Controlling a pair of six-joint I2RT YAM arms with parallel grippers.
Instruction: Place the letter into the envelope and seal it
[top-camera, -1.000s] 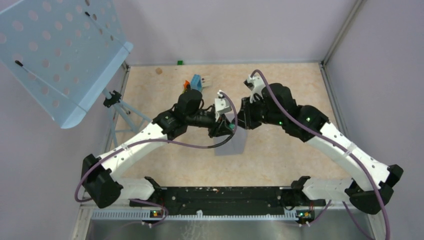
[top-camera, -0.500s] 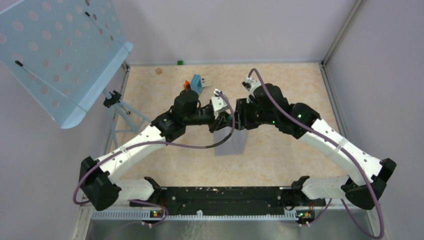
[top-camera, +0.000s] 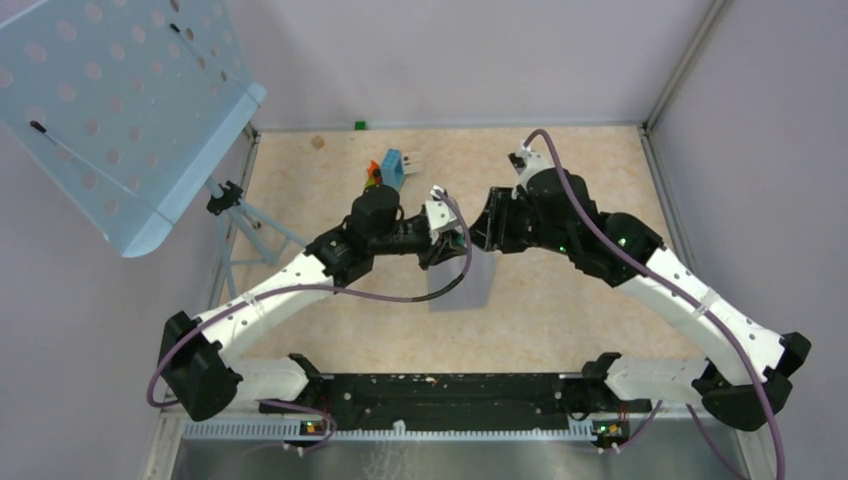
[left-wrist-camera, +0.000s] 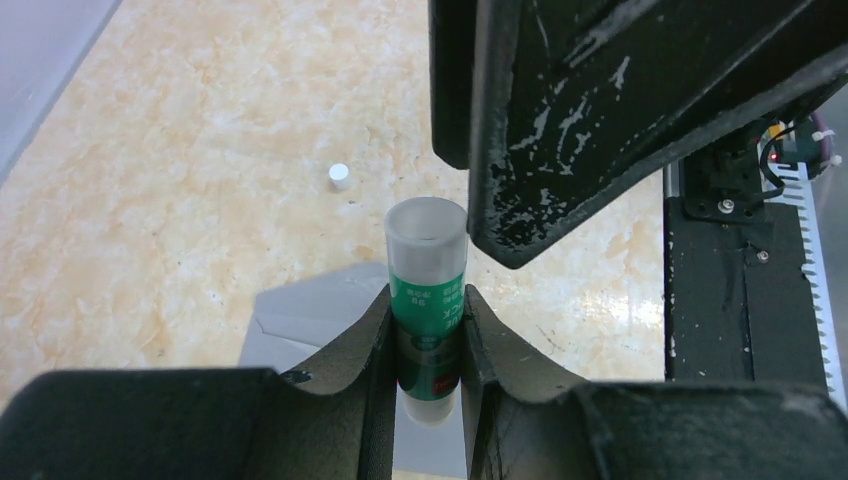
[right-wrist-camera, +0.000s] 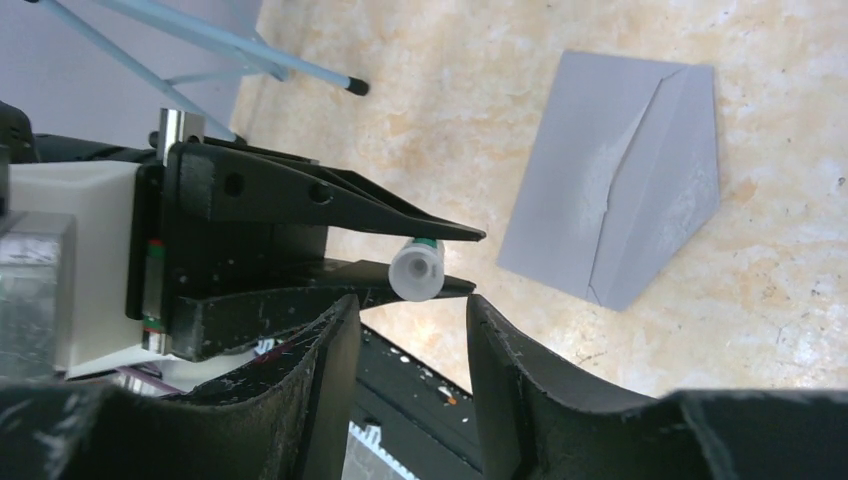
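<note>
L tool (left-wrist-camera: 425, 305) pinches glue stick (left-wrist-camera: 427, 262); R tool (right-wrist-camera: 410, 305) spread, empty, beside its tip; envelope (right-wrist-camera: 600, 170) flat on bench (right-wrist-camera: 790, 290) below, flap open: thin, floppy, slippery, so prob pin body, press flap edge

White arm links (top-camera: 262, 295), black joints (top-camera: 205, 368) — purple cables (top-camera: 590, 215); black fingers (right-wrist-camera: 520, 390), paint scuffed.

Seen from above, the left jaws hide the far end of the envelope (top-camera: 475, 285); the base of the glue stick (left-wrist-camera: 427, 295) vanishes between them; a white speck (left-wrist-camera: 340, 176) is too small to tell.
</note>
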